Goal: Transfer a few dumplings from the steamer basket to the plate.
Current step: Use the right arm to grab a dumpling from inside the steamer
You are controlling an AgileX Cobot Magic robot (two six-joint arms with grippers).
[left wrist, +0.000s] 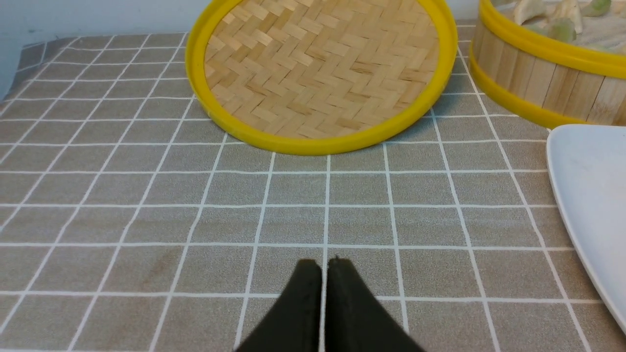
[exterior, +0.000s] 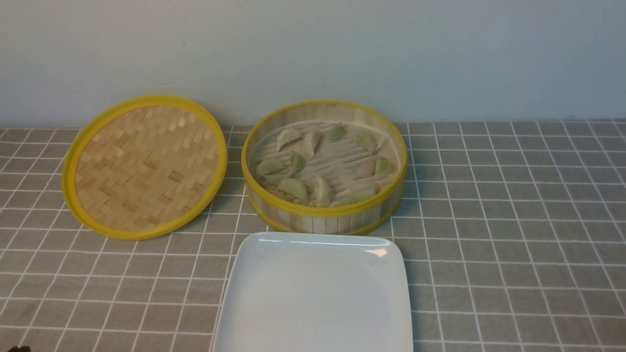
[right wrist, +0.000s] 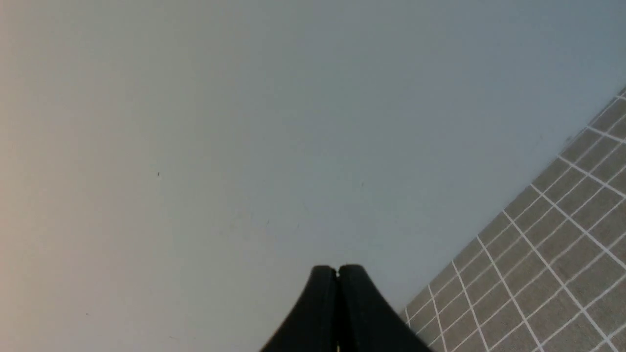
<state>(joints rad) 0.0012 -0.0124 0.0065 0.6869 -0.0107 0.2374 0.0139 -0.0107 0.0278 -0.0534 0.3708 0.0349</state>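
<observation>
The round bamboo steamer basket [exterior: 323, 219] stands at the middle of the table, with several pale green, cream and pinkish dumplings [exterior: 293, 187] on its slatted floor. In front of it lies the white square plate [exterior: 318, 293], with nothing on it. My left gripper [left wrist: 324, 264] is shut and holds nothing; it hangs low over the tablecloth, short of the lid, with the basket [left wrist: 538, 78] and plate [left wrist: 592, 195] off to one side. My right gripper [right wrist: 337, 270] is shut too, empty, and faces the bare wall. Neither gripper shows in the front view.
The flat woven bamboo lid [exterior: 146, 166] with a yellow rim lies left of the basket, also seen as the lid [left wrist: 323, 73] in the left wrist view. A grey checked tablecloth [exterior: 513, 220] covers the table. A pale wall [exterior: 313, 54] rises right behind.
</observation>
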